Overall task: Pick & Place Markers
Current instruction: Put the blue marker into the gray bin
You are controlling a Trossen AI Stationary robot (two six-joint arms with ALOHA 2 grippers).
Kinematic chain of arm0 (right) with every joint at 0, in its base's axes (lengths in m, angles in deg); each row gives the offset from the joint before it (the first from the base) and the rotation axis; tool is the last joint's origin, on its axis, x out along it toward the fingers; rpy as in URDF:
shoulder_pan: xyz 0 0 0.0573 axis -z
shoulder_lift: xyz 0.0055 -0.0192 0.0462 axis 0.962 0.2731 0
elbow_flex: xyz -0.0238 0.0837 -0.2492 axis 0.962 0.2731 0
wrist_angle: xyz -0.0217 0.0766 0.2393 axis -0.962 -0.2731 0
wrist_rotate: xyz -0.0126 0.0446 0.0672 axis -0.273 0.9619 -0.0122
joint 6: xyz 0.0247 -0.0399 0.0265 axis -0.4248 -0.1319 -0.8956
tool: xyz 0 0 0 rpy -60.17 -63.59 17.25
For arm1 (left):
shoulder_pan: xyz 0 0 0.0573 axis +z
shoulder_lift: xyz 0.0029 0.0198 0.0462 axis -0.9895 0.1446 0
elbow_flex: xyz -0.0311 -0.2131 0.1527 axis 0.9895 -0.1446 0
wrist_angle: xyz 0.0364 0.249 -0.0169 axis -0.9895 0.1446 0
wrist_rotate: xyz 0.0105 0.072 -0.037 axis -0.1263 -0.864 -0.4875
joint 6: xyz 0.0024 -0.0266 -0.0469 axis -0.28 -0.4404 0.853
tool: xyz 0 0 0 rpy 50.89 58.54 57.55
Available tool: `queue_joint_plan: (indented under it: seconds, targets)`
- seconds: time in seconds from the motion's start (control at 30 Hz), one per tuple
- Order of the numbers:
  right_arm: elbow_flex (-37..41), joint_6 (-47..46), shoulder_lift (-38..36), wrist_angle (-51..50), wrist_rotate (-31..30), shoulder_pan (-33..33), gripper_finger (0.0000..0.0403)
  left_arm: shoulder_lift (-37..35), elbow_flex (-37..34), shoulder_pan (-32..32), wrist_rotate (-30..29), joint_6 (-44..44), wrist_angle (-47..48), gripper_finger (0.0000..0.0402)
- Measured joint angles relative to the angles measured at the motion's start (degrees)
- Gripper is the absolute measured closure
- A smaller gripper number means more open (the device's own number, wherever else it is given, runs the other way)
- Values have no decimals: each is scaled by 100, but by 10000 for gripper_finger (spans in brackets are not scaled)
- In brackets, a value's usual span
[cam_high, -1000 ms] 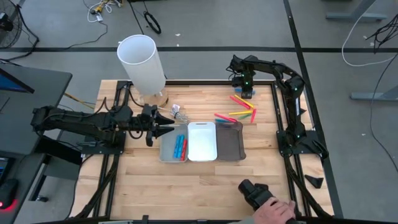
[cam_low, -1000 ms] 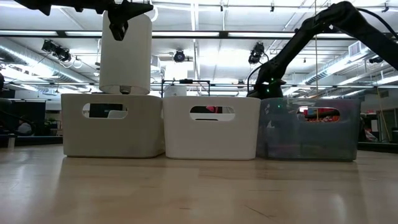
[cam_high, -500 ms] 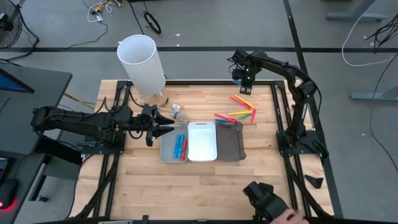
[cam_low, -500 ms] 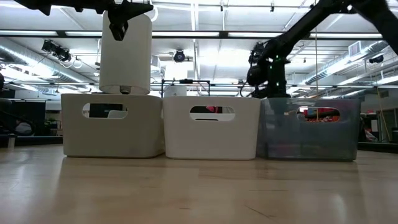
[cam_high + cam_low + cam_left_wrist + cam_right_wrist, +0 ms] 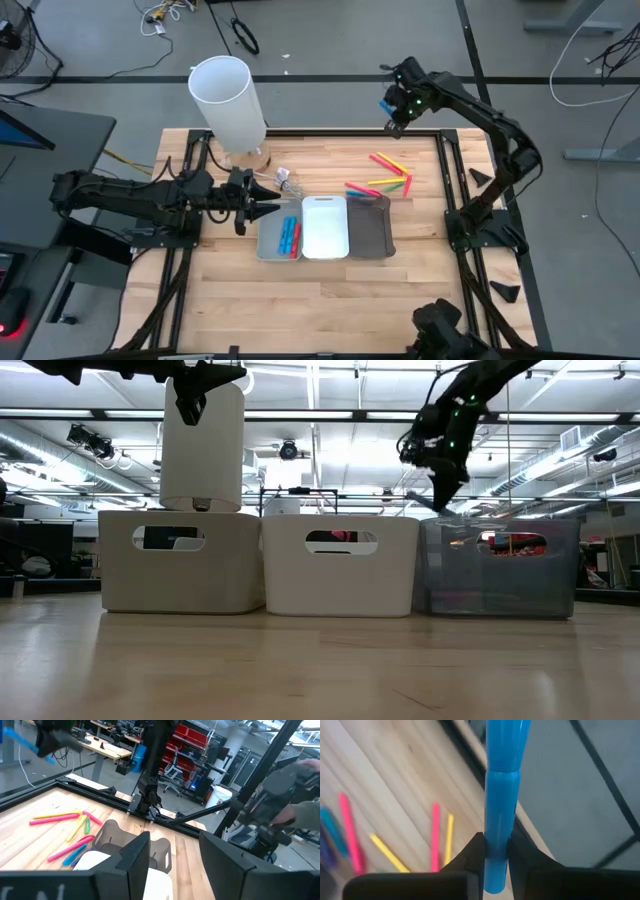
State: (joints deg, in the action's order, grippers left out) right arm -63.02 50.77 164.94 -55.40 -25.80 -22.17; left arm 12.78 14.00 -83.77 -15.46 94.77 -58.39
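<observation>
My right gripper [image 5: 394, 106] is high above the table's far edge and shut on a blue marker [image 5: 501, 795]; it also shows in the low view [image 5: 441, 452]. Several pink, yellow and blue markers [image 5: 385, 178] lie flat on the table below it. The left grey tray [image 5: 268, 246] holds blue and red markers [image 5: 290, 236]. Beside it stand a white tray [image 5: 324, 228] and a dark tray [image 5: 370, 228]. My left gripper [image 5: 268, 207] is open and empty, hovering at the grey tray's left. My right gripper pinches the blue marker between its two fingers near the marker's one end [image 5: 496, 851]. The rest of the marker sticks out ahead, past the fingertips. The marker is lifted clear of the table.
A tall white cylinder [image 5: 232, 98] stands at the far left of the table. A small crumpled thing [image 5: 287, 181] lies by the left gripper. A dark object [image 5: 440, 328] shows at the near right edge. Bare wood lies in front of the trays.
My right gripper has risen from the table by the far edge, carrying the blue marker up clear of the wood. A person's hand with a dark object at the near right edge has drawn back out of the picture.
</observation>
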Motion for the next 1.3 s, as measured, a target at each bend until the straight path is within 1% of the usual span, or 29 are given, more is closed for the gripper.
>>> queue_joint_plan:
  seconds: [0.13, 0.23, 0.37, 0.47, 0.57, 0.73, 1.0, 1.3]
  targets:
    - [-1, -417, -329, 248, 200, -76, 355, 0, 0, 0, 0, 1, 0, 225]
    - [-1, -650, -502, 437, 207, -179, 355, -1, 0, 0, 0, 2, 0, 225]
    - [-1, -736, -581, 746, 225, -294, 355, 0, 0, 0, 0, 2, 0, 225]
    - [1, -756, -563, 1128, 502, -413, 355, 0, 0, -1, 0, 2, 0, 225]
    - [3, -904, -485, 1649, 767, -700, 355, 0, 0, 0, 0, 2, -1, 225]
    - [10, -1014, -344, 2382, 1000, -1242, 355, 0, 0, 0, 0, 2, 0, 225]
    - [10, -1202, -175, 2785, 1105, -2041, 355, 0, 0, 0, 0, 4, 0, 225]
    - [10, -1464, -173, 3255, 1101, -2997, 355, 0, 0, 0, -2, 2, 0, 225]
